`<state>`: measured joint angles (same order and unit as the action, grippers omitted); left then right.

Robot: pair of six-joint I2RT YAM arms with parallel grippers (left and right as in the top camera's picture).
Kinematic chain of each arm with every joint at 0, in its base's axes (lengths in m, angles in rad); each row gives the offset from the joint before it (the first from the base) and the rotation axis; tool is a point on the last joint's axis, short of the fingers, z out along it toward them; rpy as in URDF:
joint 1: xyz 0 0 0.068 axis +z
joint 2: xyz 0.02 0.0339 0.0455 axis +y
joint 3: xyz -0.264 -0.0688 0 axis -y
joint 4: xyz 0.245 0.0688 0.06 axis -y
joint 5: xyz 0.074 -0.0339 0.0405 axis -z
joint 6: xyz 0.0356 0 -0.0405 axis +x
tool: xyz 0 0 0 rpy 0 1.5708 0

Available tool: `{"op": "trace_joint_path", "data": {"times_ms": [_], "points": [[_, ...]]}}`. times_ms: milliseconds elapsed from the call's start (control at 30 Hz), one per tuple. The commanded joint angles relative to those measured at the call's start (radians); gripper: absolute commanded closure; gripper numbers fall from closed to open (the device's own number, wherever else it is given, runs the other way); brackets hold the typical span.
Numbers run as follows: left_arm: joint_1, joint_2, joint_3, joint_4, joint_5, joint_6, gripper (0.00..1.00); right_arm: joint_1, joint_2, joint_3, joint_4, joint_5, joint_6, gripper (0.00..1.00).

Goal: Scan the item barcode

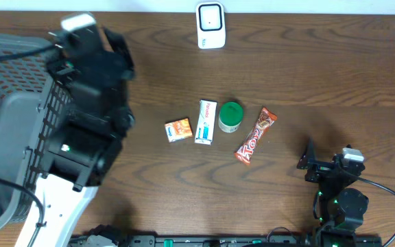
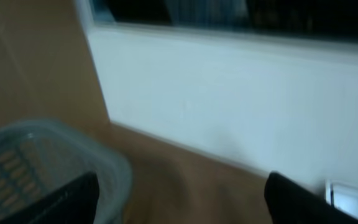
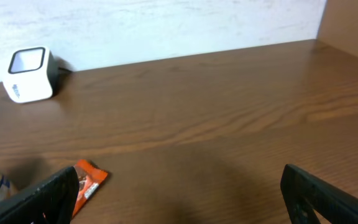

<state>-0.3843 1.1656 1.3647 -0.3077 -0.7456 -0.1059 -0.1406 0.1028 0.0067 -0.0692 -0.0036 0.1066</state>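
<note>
Lettering on the candy bar point(image 1: 256, 136) is large and partly readable; left gripper point(image 2: 184, 180) and right gripper point(image 3: 180, 171) gape wide.

It looked like a mock shop checkout set up in a lab. A plain wood desk point(image 1: 334, 75) against a bare white wall point(image 3: 166, 25) carried a white scanner point(image 1: 210, 25), a grey mesh basket point(image 1: 2, 72) and a row of small groceries point(image 1: 206, 121).
</note>
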Motion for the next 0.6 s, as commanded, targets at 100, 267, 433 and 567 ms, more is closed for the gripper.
{"op": "trace_joint_path", "data": {"times_ms": [100, 267, 433, 567], "points": [[0.228, -0.024, 0.014, 0.207, 0.269, 0.391, 0.14, 0.004, -0.004, -0.001, -0.005, -0.002, 0.012, 0.01], [0.399, -0.036, 0.014, -0.016, 0.463, 0.483, 0.14, 0.004, -0.004, -0.001, -0.005, 0.016, 0.008, 0.01], [0.468, -0.110, -0.049, -0.078, 0.900, 0.468, 0.14, 0.004, -0.004, -0.001, 0.000, -0.096, 0.320, 0.01], [0.431, -0.144, -0.118, -0.004, 0.890, 0.468, 0.14, 0.004, -0.003, -0.001, 0.006, -0.199, 0.325, 0.01]]}}
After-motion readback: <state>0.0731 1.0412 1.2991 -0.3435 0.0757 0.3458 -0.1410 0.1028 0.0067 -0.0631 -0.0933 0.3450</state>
